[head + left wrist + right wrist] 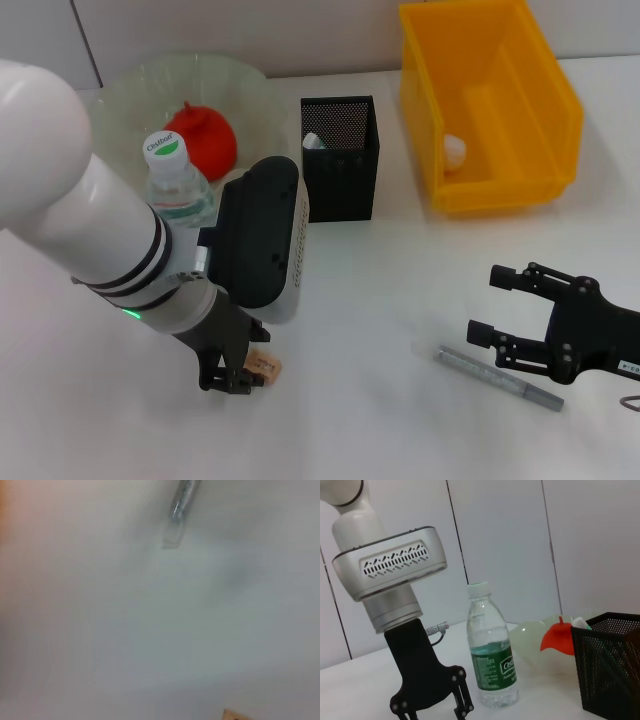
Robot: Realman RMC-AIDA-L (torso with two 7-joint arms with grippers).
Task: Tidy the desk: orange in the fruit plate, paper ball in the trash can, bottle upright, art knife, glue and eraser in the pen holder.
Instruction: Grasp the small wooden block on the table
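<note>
Eraser step, I judge. My left gripper (232, 380) is low at lower left, fingers around the tan eraser (264, 368); can't tell if clamped. Right gripper (512, 310) idles wide open, empty, beside the art knife (497, 378). Next: lift, carry to pen holder (340, 157).
</note>
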